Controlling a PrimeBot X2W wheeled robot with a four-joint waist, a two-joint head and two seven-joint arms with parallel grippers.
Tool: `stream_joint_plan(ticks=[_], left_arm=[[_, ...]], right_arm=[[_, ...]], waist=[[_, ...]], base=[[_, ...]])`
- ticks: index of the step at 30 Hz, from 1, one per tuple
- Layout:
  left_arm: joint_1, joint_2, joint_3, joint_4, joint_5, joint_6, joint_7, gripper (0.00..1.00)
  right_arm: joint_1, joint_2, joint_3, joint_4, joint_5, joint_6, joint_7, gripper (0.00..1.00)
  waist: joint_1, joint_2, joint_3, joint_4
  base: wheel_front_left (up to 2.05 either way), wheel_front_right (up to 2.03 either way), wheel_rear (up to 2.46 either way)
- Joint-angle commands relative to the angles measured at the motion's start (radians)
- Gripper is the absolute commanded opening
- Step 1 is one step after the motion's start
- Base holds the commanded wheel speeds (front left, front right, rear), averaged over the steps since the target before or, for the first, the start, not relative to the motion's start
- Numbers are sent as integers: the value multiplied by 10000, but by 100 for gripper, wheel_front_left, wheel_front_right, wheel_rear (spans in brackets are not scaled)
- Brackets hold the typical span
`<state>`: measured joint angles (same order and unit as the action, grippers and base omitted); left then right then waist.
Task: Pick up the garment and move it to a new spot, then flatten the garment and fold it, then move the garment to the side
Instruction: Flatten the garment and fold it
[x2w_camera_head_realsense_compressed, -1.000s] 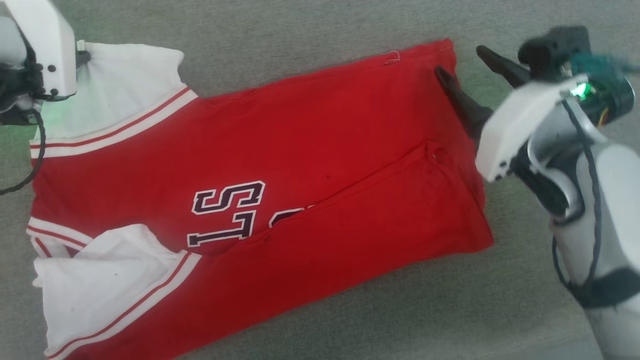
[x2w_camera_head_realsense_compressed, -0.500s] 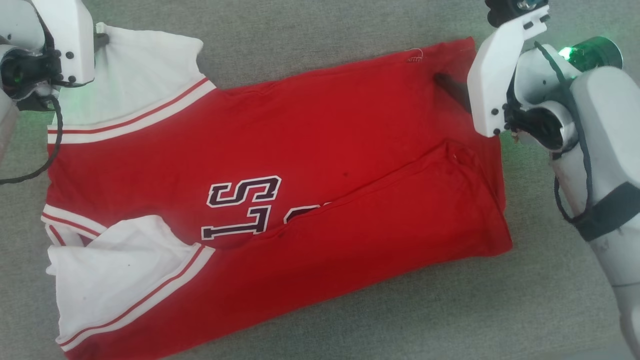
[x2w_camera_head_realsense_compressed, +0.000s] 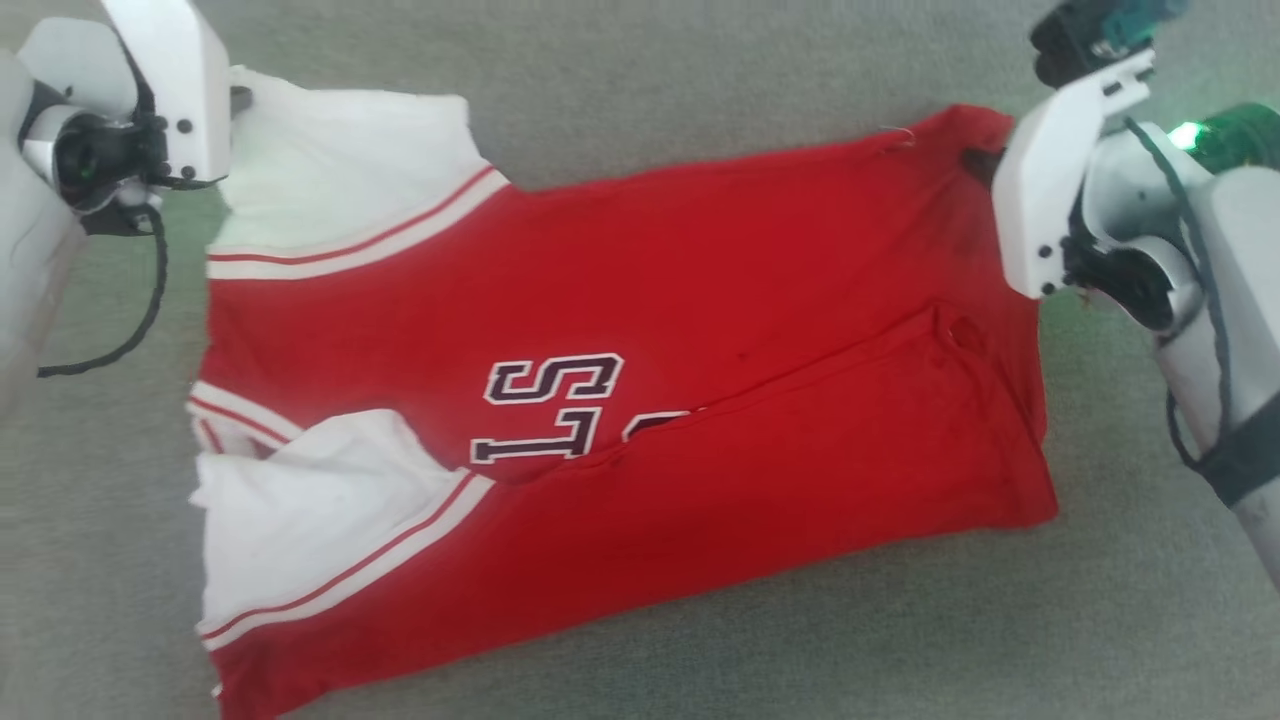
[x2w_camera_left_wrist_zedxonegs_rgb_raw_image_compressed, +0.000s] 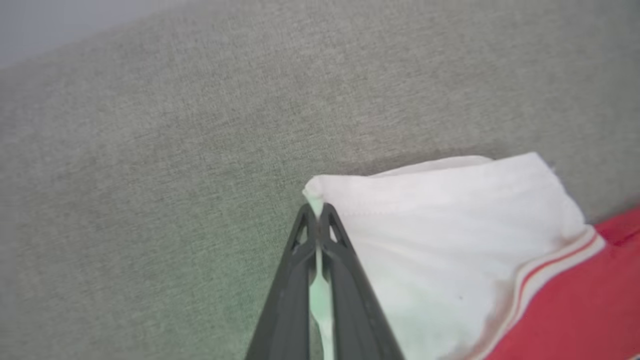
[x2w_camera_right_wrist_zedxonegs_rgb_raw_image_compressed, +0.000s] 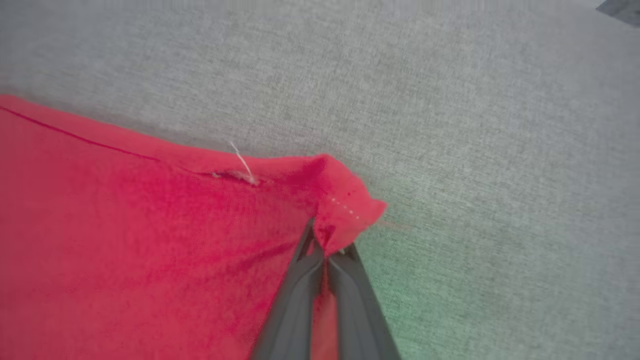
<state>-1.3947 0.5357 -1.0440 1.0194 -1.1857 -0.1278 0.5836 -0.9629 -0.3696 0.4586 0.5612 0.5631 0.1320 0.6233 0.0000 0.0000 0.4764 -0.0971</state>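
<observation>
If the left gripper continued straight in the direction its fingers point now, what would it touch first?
The left gripper is shut on a white sleeve corner of the garment, which pokes just past its tips. Beyond that, the line seems to meet only the grey fabric surface; depth is unclear.

garment (x2w_camera_head_realsense_compressed: 700, 330) on surface (x2w_camera_head_realsense_compressed: 700, 80), left gripper (x2w_camera_left_wrist_zedxonegs_rgb_raw_image_compressed: 316, 212) far-left corner, right gripper (x2w_camera_right_wrist_zedxonegs_rgb_raw_image_compressed: 327, 249) far-right

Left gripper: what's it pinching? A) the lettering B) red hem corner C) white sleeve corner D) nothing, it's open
C: in the left wrist view the left gripper is shut on the corner tip of the garment, on its white sleeve.
</observation>
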Motion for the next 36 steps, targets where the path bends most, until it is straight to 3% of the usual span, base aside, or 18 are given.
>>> stream_joint_plan(ticks=[1, 12, 17, 23, 30, 33, 36], left_arm=[[192, 9, 16, -173, -164, -11, 23, 0], [887, 499, -150, -1809, -451, -16, 361, 0], [1604, 977, -196, -3210, -661, 405, 504, 0], [2810, 1977, -314, -6039, -915, 1515, 798, 0], [4409, 3407, -603, -9636, -1009, 3271, 936, 0], [5042, 3720, -696, -10460, -1201, 3785, 799, 0], [5560, 3691, -803, -10632, -1364, 4030, 608, 0]], right_arm=[[263, -177, -83, -65, -95, -23, -237, 0], [1907, -917, -804, -1375, -112, -21, -759, 0], [3087, -1169, -1376, -2277, -186, -20, -465, 0], [4713, -1370, -2028, -3495, -130, -20, 75, 0], [6408, -1177, -2900, -4453, -189, -20, 722, 0], [6884, -1072, -3048, -4516, -220, -20, 897, 0], [7101, -802, -3218, -4259, -306, -20, 917, 0]], waist=[[0, 0, -475, 396], [0, 0, -1709, 1250], [0, 0, -2241, 1568], [0, 0, -2682, 1816], [0, 0, -2880, 1890], [0, 0, -2906, 1858], [0, 0, -2925, 1807]], base=[[0, 0, 0], [0, 0, 0], [0, 0, 0], [0, 0, 0], [0, 0, 0], [0, 0, 0], [0, 0, 0]])
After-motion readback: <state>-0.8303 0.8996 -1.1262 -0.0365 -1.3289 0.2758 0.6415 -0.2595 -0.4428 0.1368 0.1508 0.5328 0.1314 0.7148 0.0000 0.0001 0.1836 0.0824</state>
